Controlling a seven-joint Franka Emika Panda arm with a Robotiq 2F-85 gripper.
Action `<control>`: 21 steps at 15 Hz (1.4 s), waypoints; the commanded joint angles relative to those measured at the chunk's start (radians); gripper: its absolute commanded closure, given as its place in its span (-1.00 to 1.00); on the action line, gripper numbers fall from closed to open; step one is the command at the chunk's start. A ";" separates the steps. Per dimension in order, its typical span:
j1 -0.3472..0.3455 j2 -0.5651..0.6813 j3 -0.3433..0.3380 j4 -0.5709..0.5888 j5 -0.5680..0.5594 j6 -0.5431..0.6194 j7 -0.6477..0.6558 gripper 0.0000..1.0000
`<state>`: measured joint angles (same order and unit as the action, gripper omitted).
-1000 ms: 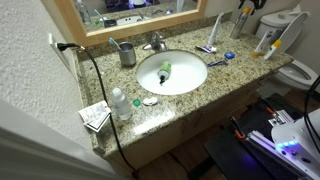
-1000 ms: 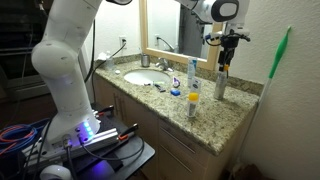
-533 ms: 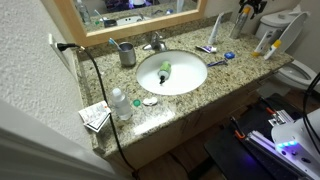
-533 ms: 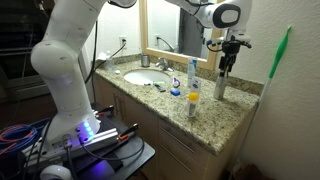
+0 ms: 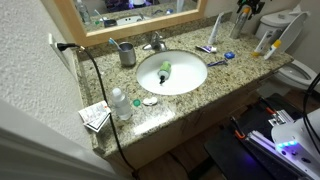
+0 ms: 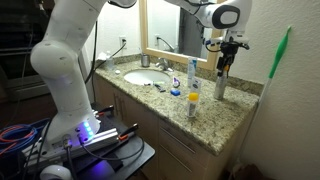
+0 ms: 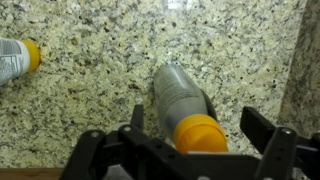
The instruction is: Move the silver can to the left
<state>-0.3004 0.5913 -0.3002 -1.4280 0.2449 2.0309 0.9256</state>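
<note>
the can stands upright on the speckled granite tabletop. the wrist view looks down on it from above, with its grey body higher in the picture and its orange top toward the lower edge. the 2 fingers are spread wide, 1 on each side of the orange top. 1 sits close beside it and the other shows a clear gap of granite, so they are not pinching the can. a white bottle with an orange cap is well apart from the can at the picture's edge. in an exterior view the can is at the end of the tabletop near the wall, away from the sink, with the arm's fingers directly over its top.
</note>
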 commanded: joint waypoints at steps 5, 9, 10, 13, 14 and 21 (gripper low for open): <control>-0.009 0.002 0.014 0.006 -0.008 -0.005 -0.003 0.07; -0.007 0.000 0.014 0.009 -0.010 -0.001 -0.005 0.39; -0.007 -0.005 0.016 0.014 -0.010 -0.006 -0.008 0.39; -0.009 -0.067 0.034 0.044 0.002 -0.043 -0.053 0.39; -0.011 -0.103 0.047 0.060 0.013 -0.060 -0.083 0.39; 0.007 -0.201 0.072 0.091 0.062 -0.114 -0.145 -0.11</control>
<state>-0.2938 0.3903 -0.2287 -1.3372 0.3072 1.9168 0.7804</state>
